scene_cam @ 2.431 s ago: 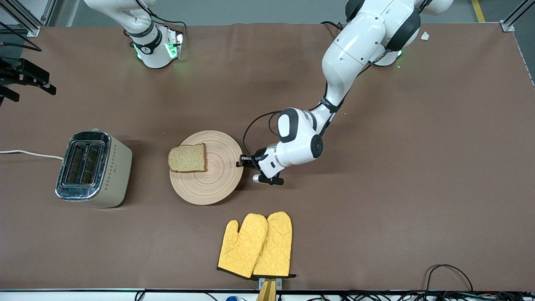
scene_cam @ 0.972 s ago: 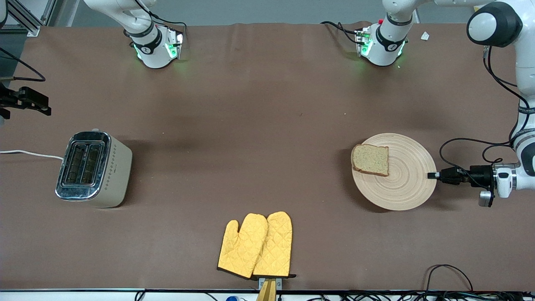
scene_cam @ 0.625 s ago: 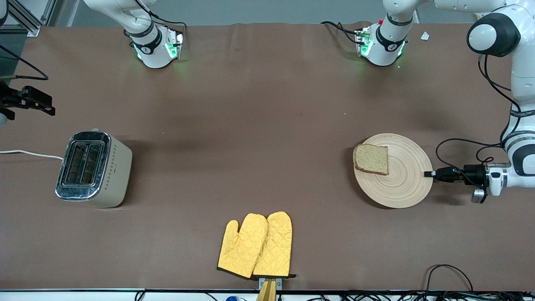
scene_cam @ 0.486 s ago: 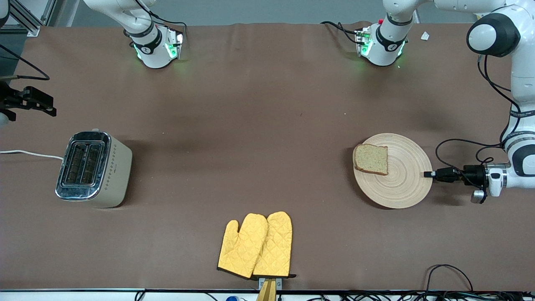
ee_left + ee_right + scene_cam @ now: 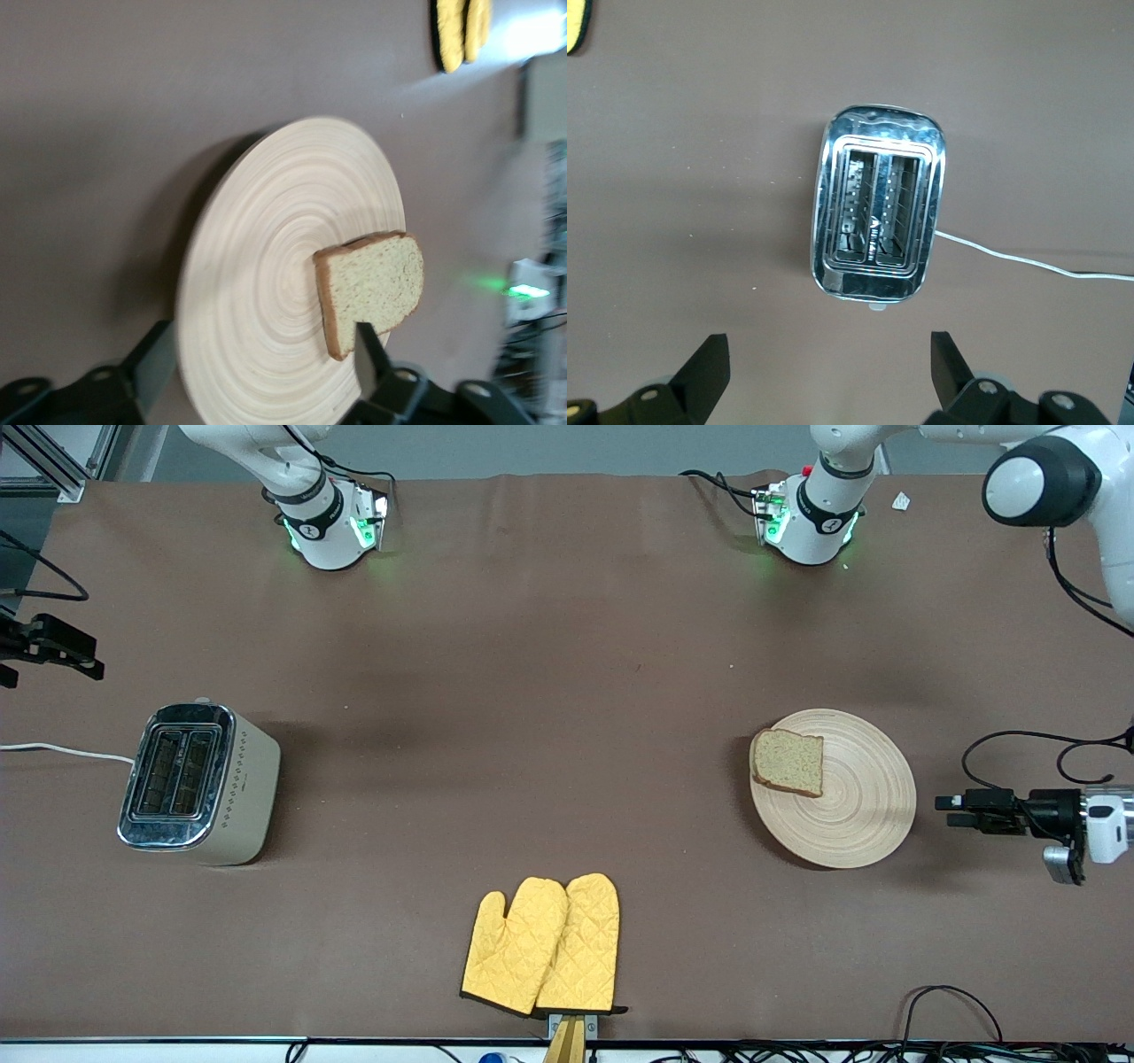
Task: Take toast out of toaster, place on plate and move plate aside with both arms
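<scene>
The round beige plate (image 5: 850, 815) lies on the table toward the left arm's end, with the toast (image 5: 788, 762) on its edge toward the toaster. My left gripper (image 5: 944, 811) is open and empty, low beside the plate's rim and apart from it. In the left wrist view the plate (image 5: 266, 266) and toast (image 5: 376, 283) show between the open fingers (image 5: 152, 367) of the gripper (image 5: 261, 336). My right gripper (image 5: 53, 673) is open and empty in the air at the right arm's end; the right wrist view (image 5: 828, 345) looks down on the toaster.
A silver and cream toaster (image 5: 199, 784) with two empty slots stands toward the right arm's end, also in the right wrist view (image 5: 877, 217), with a white cord (image 5: 62, 751). A pair of yellow oven mitts (image 5: 540, 943) lies near the front edge.
My left gripper carried the plate with the toast from the table's middle to the left arm's end, then let go of the rim and drew back. The right arm barely moved.
</scene>
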